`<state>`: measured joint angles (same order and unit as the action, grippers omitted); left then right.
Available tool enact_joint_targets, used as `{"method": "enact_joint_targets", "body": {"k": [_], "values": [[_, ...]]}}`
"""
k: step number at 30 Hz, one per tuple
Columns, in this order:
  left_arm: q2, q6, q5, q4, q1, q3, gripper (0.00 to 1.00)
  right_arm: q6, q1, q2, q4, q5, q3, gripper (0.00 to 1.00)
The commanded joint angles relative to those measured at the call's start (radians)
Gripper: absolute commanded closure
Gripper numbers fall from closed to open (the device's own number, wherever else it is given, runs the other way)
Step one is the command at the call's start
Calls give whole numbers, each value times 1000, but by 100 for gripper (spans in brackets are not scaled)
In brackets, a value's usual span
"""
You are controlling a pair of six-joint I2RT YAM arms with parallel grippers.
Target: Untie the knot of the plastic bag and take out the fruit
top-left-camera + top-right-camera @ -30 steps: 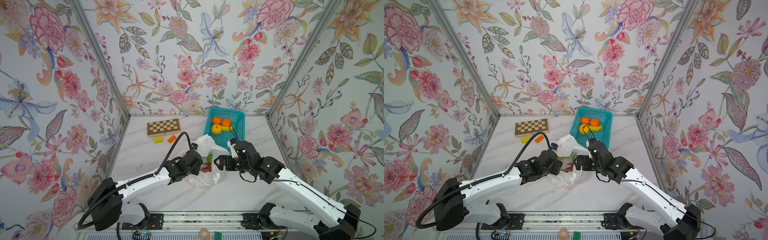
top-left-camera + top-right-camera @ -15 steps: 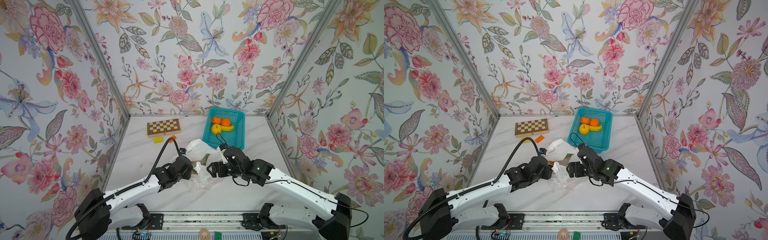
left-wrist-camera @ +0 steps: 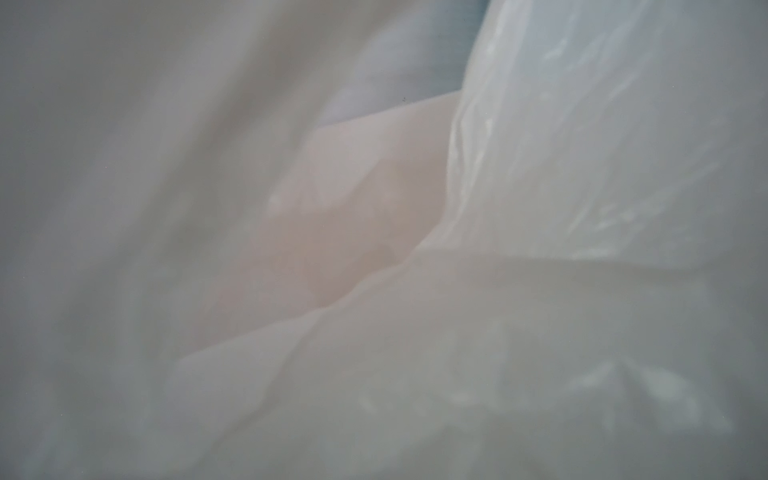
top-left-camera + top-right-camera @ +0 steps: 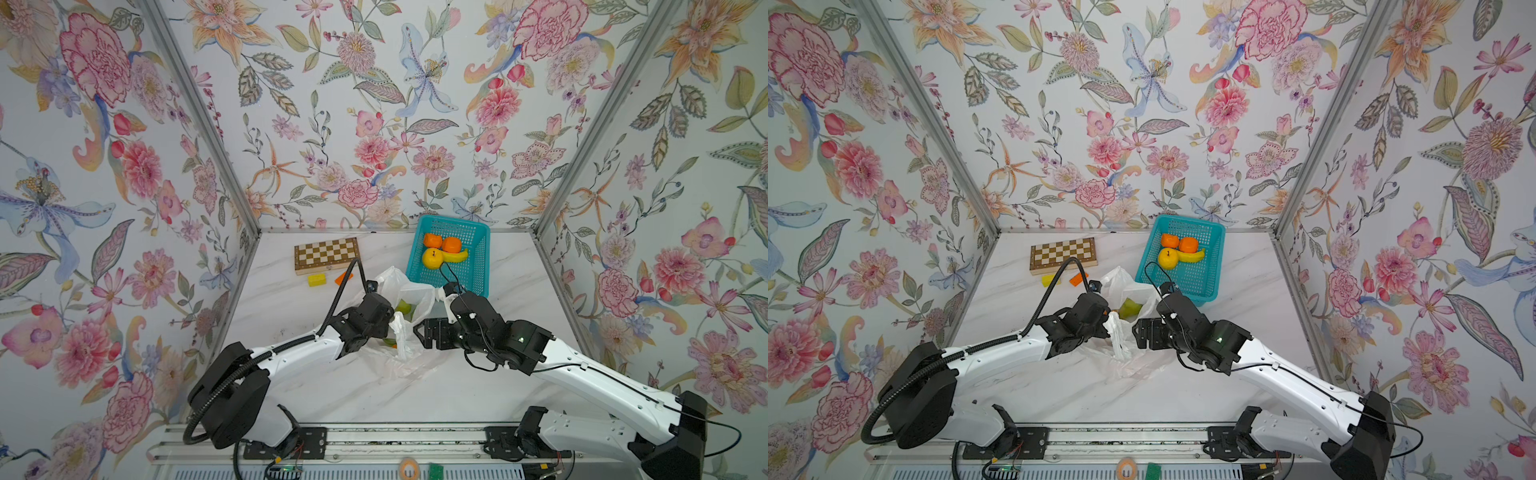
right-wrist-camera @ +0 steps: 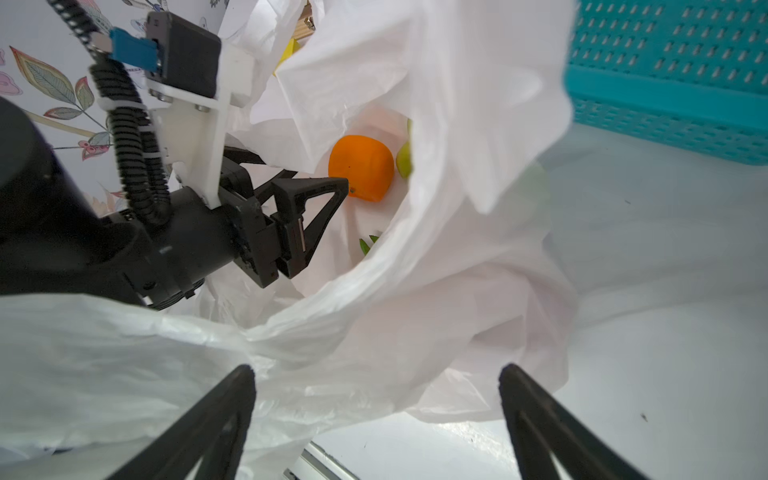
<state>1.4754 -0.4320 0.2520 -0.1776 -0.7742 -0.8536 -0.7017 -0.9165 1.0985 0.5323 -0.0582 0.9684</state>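
Seeing left gripper (image 5: 336, 185) in plastic bag (image 5: 457, 208) mouth, mid-frame, jaws unclear; right gripper (image 5: 374, 370) gaping, empty. Film likely limp, slippery: pinch rim. Orange fruit (image 5: 360, 168) looks firm: grab its middle.

- A robot lab's staged test booth: floral wallpaper panels (image 4: 374, 104) on three sides, joined by bare aluminium posts (image 4: 205, 124).
- A marble-look bench (image 4: 436, 395), with the left arm (image 4: 299, 353) and right arm (image 4: 602, 382) mounted on a metal rail (image 4: 395, 432) along its front edge.
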Motion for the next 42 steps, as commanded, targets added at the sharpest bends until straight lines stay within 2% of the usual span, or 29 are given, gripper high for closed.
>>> {"method": "enact_joint_targets", "body": {"k": [1, 5, 9, 18, 20, 24, 29, 42], "values": [[55, 69, 25, 50, 21, -62, 23, -16, -8, -14, -18, -24, -1, 7], [150, 86, 16, 66, 45, -108, 17, -16, -10, -9, -17, -21, 4, 6], [218, 96, -22, 66, 70, -147, 17, -21, -12, -12, -13, -21, 9, 5], [317, 90, -46, 30, 79, -187, 29, -34, -17, -40, -8, -37, 10, 5], [322, 91, -49, 27, 78, -183, 34, -35, -18, -42, -10, -38, 13, 4], [298, 88, -64, 19, 80, -179, 49, -35, -19, -37, -10, -37, 21, 4], [231, 77, -101, 13, 80, -171, 56, -36, -19, -35, -18, -43, 25, 4], [-16, 49, -208, 86, 79, -66, 60, -52, -19, -57, -65, -103, 22, 2]]}}
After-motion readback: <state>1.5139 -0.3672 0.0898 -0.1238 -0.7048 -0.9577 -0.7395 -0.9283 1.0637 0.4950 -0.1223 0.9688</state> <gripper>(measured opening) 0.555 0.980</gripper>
